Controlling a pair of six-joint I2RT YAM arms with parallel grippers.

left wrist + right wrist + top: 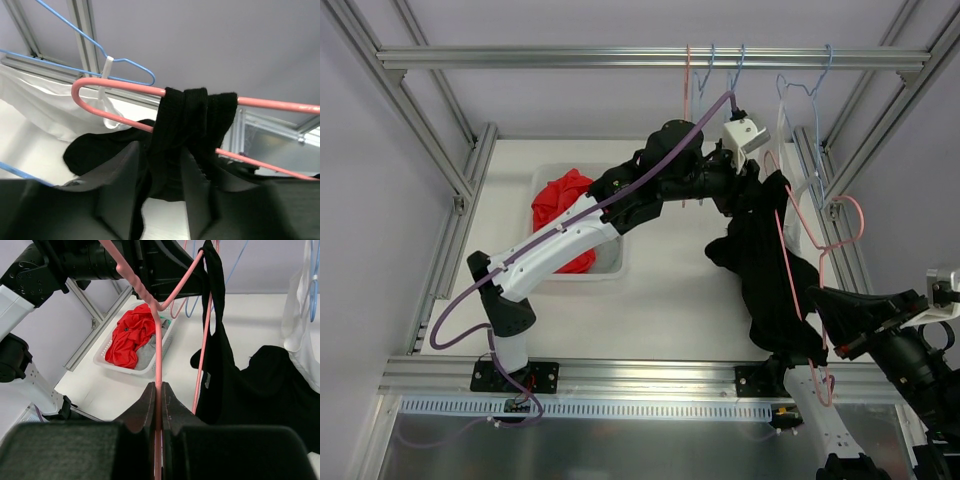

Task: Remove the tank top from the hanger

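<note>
The black tank top hangs from a pink hanger held slanted above the table's right side. My left gripper is closing on the strap where it drapes over the hanger's upper end. In the left wrist view the strap lies over the pink bar and runs down between my jaws. My right gripper is shut on the hanger's shoulder arm near the hook. In the right wrist view the jaws pinch the pink bar, with the tank top hanging to its right.
A white basket with red and grey clothes sits at the table's back left, also in the right wrist view. Blue and pink hangers hang on the top rail. A white garment hangs on a blue hanger at right. Aluminium frame posts flank the table.
</note>
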